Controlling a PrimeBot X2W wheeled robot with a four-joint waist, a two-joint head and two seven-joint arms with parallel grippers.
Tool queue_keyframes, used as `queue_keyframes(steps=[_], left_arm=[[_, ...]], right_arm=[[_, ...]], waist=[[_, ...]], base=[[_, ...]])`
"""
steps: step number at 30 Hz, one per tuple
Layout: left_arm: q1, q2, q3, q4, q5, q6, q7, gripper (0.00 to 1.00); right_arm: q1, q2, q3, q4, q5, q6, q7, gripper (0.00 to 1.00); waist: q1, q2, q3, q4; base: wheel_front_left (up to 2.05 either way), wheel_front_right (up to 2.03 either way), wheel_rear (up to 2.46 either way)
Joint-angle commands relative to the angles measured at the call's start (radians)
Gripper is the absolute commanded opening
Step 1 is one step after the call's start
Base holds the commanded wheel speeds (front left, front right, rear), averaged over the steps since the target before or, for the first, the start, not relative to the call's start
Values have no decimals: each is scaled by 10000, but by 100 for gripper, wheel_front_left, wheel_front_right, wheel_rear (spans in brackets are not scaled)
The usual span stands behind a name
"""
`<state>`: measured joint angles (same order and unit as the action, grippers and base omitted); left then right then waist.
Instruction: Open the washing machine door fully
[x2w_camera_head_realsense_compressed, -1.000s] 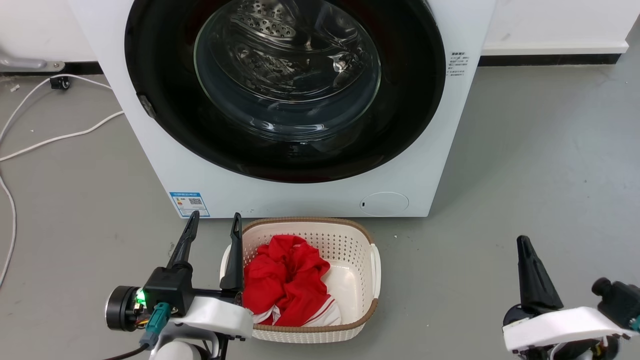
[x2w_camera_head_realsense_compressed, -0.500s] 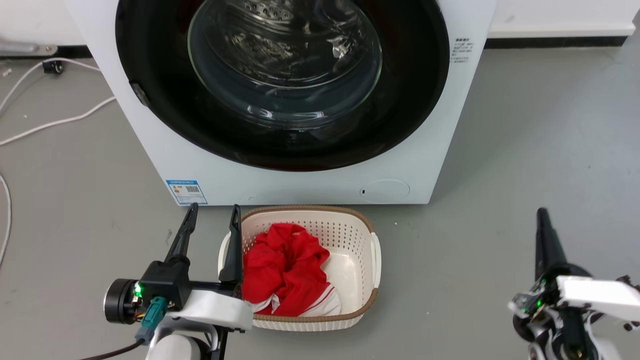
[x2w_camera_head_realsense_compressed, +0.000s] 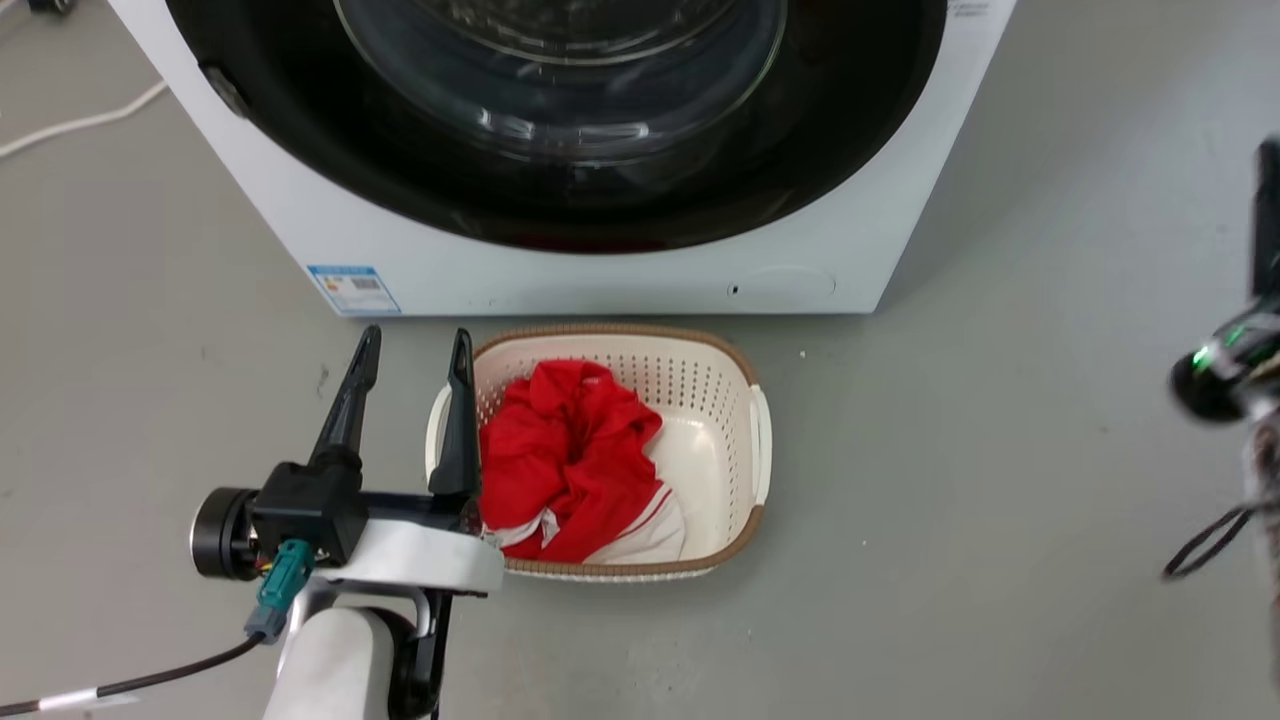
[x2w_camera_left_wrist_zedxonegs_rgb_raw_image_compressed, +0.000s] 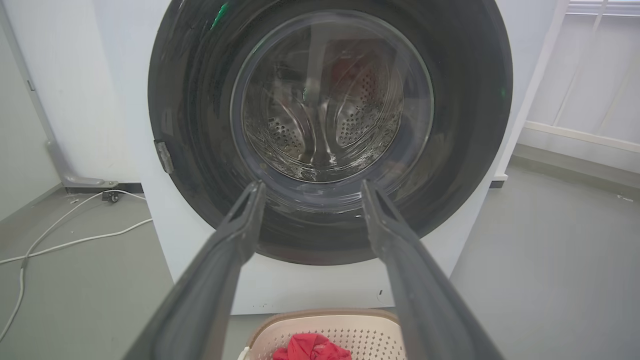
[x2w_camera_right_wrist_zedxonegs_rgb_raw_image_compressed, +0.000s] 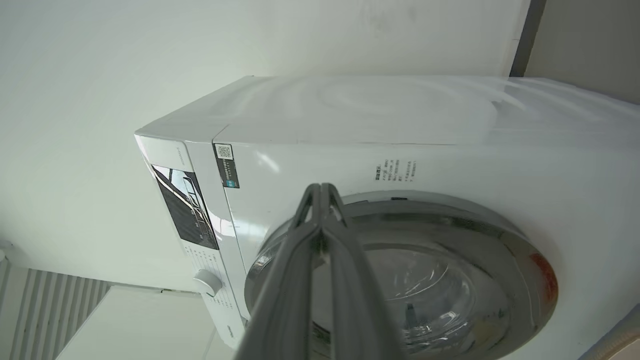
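The round glossy black door (x2w_camera_left_wrist_zedxonegs_rgb_raw_image_compressed: 200, 100) is sitting shut on the boxy white washing machine (x2w_camera_left_wrist_zedxonegs_rgb_raw_image_compressed: 300, 285); I am facing the whole job. My left end effector (x2w_camera_head_realsense_compressed: 415, 340) is hanging open, and my right end effector (x2w_camera_right_wrist_zedxonegs_rgb_raw_image_compressed: 320, 190) is resting closed, empty.

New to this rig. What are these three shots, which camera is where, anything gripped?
It is a two-armed wheeled robot facing a white washing machine. The head view looks down from its head; each wrist view looks along one arm's jaws. The round black washing machine door looks shut. On the grey floor before it stands a cream basket with red cloth. The left gripper has its jaws apart, empty; the right gripper has its jaws together, holding nothing.
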<state>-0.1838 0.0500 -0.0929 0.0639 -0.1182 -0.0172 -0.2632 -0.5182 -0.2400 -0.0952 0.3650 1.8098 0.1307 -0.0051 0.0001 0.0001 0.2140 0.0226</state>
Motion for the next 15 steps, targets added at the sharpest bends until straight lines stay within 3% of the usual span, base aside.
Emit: queue_keyframes(steps=[1,8,15], left_arm=[[-200,6,-4,-82,-39,-16,-24,100],[-637,6,-95,-368,-150,0,-24,100],[-974,6,-254,-675,-256,17,-24,100]], right_arm=[[-623,-470,152,258,-139,0,167,0],[-3181,-1929,1188,1714,-438,0,1281,0],[-5574,-2399,2681,3174,-830,0,2705,0]], waist=[[-1,-1,374,116],[-1,-1,1081,387],[-1,-1,1580,657]], base=[[0,0,0],[0,0,0],[0,0,0]])
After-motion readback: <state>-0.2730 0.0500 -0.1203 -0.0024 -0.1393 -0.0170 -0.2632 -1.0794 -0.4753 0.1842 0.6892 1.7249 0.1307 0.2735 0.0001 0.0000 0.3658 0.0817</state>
